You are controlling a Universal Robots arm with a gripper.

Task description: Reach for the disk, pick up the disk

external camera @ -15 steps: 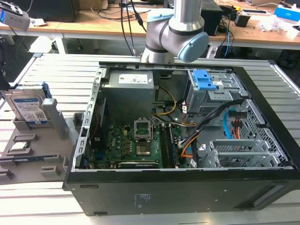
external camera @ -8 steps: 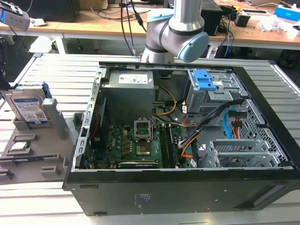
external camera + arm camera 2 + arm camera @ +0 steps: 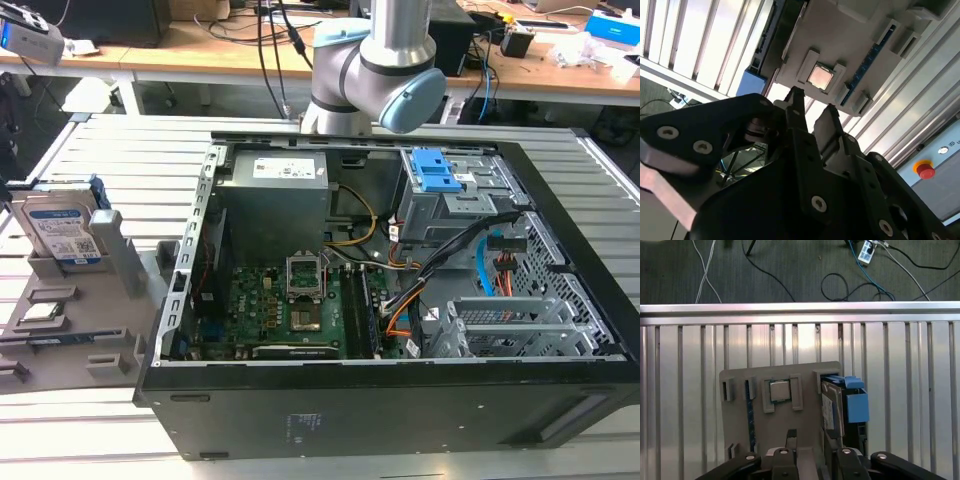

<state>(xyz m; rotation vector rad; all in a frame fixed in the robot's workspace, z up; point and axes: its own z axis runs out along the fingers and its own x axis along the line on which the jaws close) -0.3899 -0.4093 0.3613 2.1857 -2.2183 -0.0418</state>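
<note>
We see the disk (image 3: 62,232) standing upright on its edge in a slot of a grey holder tray (image 3: 125,300), at the exterior view's left, beside the open computer case (image 3: 400,410). Label side faces the camera, and the blue frame runs along the disk's top edge. The tray and case both sit on the slatted metal bench (image 3: 130,150). The arm (image 3: 375,60) rises behind the case's far side. In the first wrist view we look down on the tray (image 3: 785,422): the disk (image 3: 831,410) is edge-on at one end of it, its blue frame (image 3: 856,405) sticking out past the tray's side. A small square chip (image 3: 779,390) lies flat in a pocket near the tray's middle, apart from the disk. In the second wrist view the pincer (image 3: 812,102) is open, both black fingers (image 3: 796,107) are spread with a bright gap between them, and nothing is gripped. The same chip (image 3: 820,76) shows just beyond the fingertips. The pincer is clear of the disk, with no contact, and the disk sits seated in its slot, not lifted.
</note>
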